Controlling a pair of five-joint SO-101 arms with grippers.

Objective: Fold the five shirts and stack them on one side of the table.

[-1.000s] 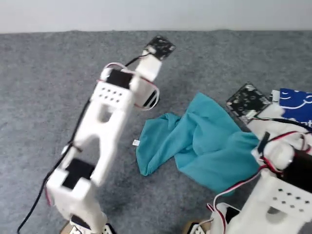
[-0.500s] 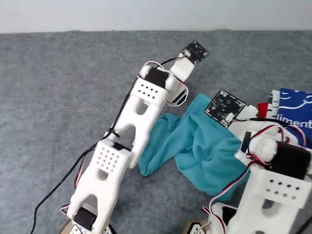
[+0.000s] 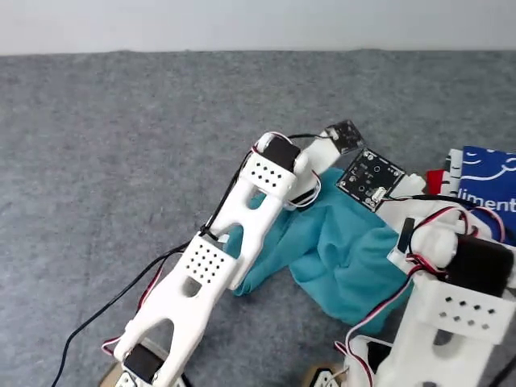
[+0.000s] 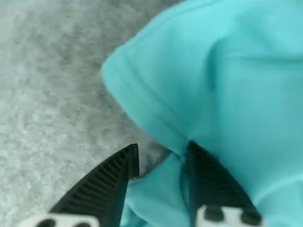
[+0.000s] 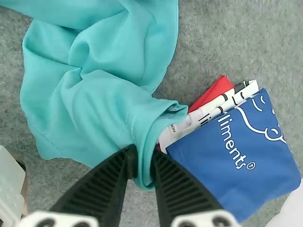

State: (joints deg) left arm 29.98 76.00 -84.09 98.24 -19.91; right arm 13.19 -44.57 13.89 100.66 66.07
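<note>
One teal shirt (image 3: 347,250) lies crumpled in loose, bunched folds.

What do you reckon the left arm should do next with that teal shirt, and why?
Probably close the left gripper on the teal shirt. Its fingers are open with the hem between them, and the right gripper is shut on another part, so a second hold would let the arms spread it.

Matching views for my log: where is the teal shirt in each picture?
High view: teal shirt, crumpled right of centre between the arms.
Left wrist view: teal shirt hem at the left claw tips.
Right wrist view: bunched, pinched by the right claw.
Landmark: blue printed package beside it.
</note>
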